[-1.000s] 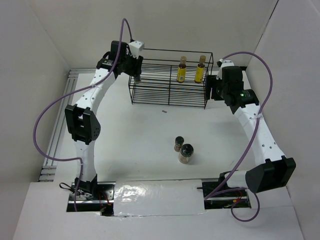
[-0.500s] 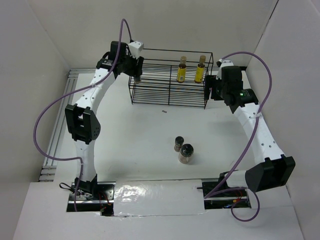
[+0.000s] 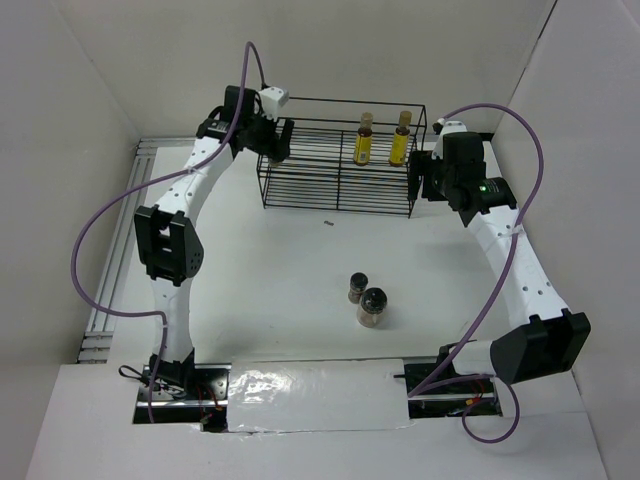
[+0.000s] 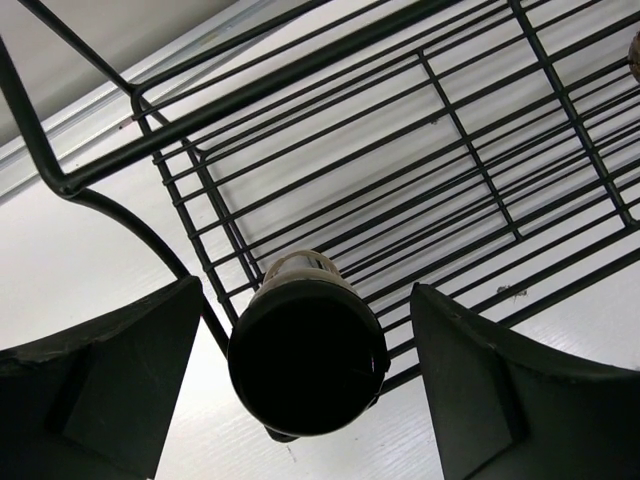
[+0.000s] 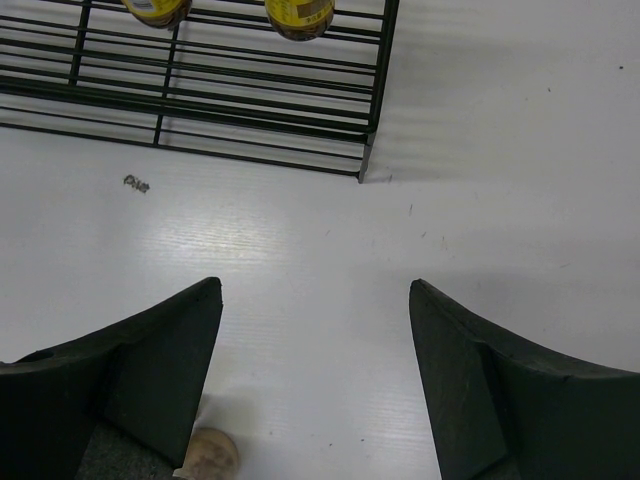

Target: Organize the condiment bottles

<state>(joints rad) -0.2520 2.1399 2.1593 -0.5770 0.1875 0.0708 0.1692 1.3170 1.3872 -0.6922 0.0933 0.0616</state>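
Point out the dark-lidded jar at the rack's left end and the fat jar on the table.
Dark-lidded jar (image 4: 307, 365): left wrist view, its lid.
Fat jar (image 3: 373, 299): top external view, its lid.

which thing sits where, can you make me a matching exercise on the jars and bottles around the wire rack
1 two slim yellow-filled bottles with tan caps
2 fat black-lidded jar
3 short dark-lidded jar in the left wrist view

A on the bare white table
B at the black wire rack's left end, between the fingers of the open left gripper
C in the rack's right half

Pairs: 1-C, 2-A, 3-B
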